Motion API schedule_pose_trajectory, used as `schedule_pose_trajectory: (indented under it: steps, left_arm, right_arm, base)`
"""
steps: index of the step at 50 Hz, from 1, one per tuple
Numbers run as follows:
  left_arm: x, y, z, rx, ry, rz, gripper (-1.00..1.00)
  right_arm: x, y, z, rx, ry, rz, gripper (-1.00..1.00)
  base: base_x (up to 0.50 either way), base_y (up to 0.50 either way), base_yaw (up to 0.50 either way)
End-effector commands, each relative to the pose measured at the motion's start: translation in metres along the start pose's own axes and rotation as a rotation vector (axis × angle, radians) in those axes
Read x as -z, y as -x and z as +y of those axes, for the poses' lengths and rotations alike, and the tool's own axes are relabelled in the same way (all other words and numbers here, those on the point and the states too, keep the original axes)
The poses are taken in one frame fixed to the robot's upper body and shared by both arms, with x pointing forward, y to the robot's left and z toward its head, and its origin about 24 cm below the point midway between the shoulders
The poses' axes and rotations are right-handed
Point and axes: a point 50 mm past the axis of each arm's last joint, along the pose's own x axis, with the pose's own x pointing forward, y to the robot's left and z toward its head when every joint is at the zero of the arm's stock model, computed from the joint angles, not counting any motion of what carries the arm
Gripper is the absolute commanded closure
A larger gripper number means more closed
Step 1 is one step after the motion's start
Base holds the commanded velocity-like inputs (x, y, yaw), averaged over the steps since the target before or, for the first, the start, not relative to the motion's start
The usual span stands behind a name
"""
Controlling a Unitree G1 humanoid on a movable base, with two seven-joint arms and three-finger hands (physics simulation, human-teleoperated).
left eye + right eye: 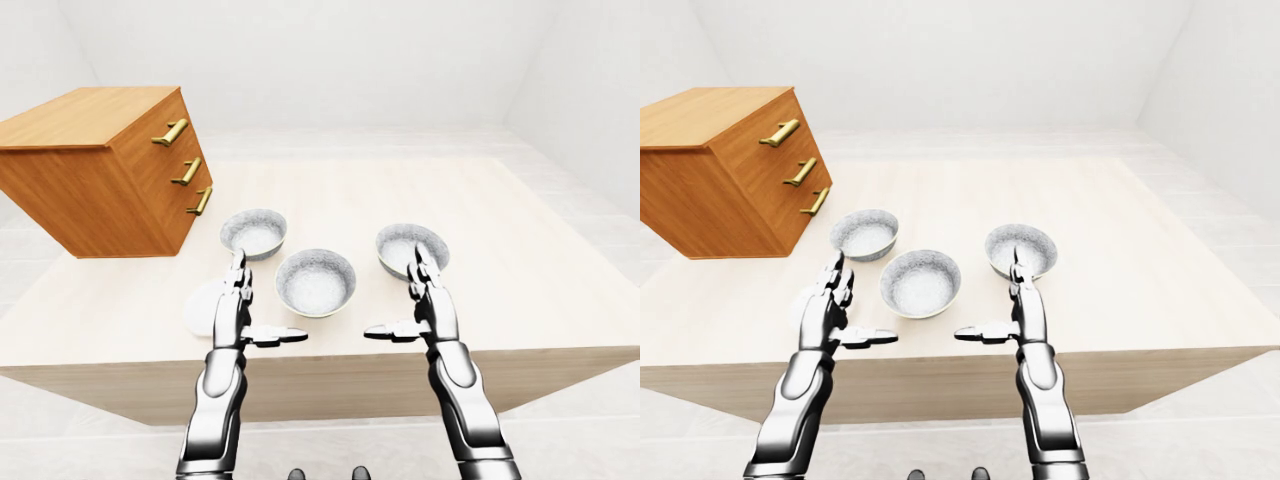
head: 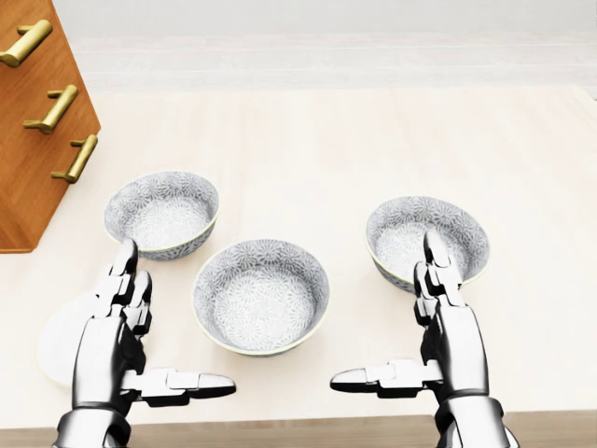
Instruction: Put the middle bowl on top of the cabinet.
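Note:
Three patterned grey bowls sit in a row on the pale table. The middle bowl lies lowest in the head view, between the left bowl and the right bowl. The wooden cabinet with brass handles stands at the upper left. My left hand is open to the left of the middle bowl, thumb pointing toward it. My right hand is open to its right, fingers reaching up over the right bowl's near rim. Neither hand touches the middle bowl.
A flat white disc lies on the table behind my left hand. The cabinet top is bare wood. The table's near edge runs just below my wrists.

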Motion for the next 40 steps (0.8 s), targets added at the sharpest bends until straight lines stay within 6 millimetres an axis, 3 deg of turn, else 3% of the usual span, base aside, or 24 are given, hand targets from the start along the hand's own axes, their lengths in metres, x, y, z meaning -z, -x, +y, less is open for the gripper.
schedule_pose_trajectory:
  steps: [1,6,14,40]
  left_arm:
    - [-0.009,0.01,0.012,-0.011,0.024,-0.017,-1.0]
    - [-0.015,0.006,0.017,-0.037,0.034,-0.027,-1.0]
    - [-0.031,-0.001,0.023,-0.066,0.053,-0.093,-1.0]
    - [-0.021,-0.006,0.033,-0.079,0.043,-0.047,-1.0]
  right_arm:
    - [-0.001,0.013,-0.003,0.0,0.027,-0.002,-1.0]
    - [-0.004,0.017,-0.005,0.004,0.034,-0.017,-1.0]
    - [-0.005,0.017,-0.008,0.008,0.047,-0.03,-1.0]
    - [-0.007,0.014,-0.005,-0.013,0.059,-0.048,-1.0]
  base:
    - [0.0,0.0,0.0]
    - [0.0,0.0,0.0]
    - [0.0,0.48,0.0]
    - [0.0,0.5,0.0]
